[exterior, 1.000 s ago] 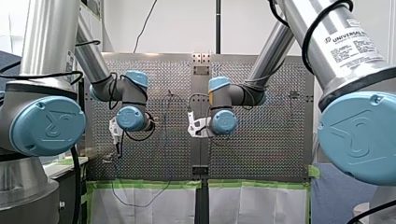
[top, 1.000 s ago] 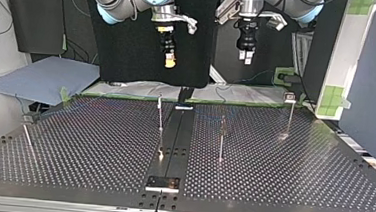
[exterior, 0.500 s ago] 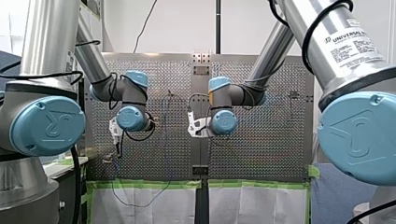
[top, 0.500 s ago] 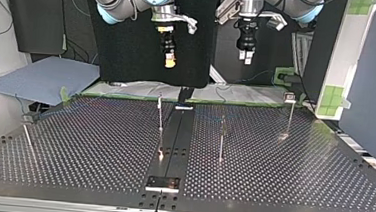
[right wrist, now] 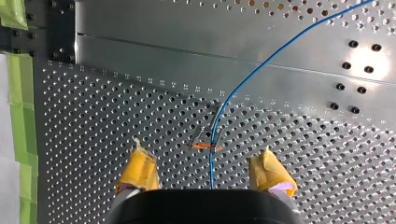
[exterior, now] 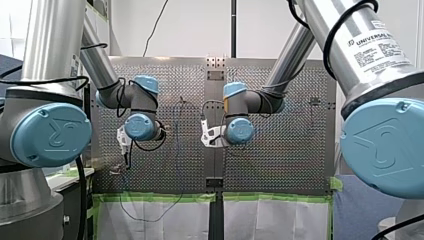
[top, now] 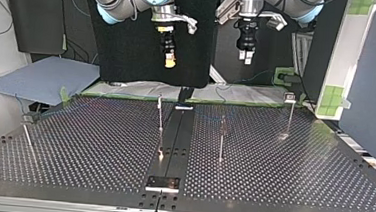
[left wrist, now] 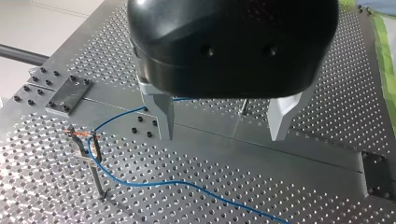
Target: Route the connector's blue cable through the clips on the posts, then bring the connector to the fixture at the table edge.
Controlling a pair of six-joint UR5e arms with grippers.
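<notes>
Routing looks partly done: the blue cable sits in a post clip in each wrist view, slack on the surface. Left end effector and right end effector hang released, empty; connector delivery remains.

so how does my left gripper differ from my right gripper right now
Fingers: the black left gripper has bare metal ones; the right gripper has yellow pads. Aim: a thin metal clip post holding the blue cable stands ahead between the right gripper's fingers; beside the left gripper, a second clip post stands outside its fingers. Both are open and empty.
</notes>
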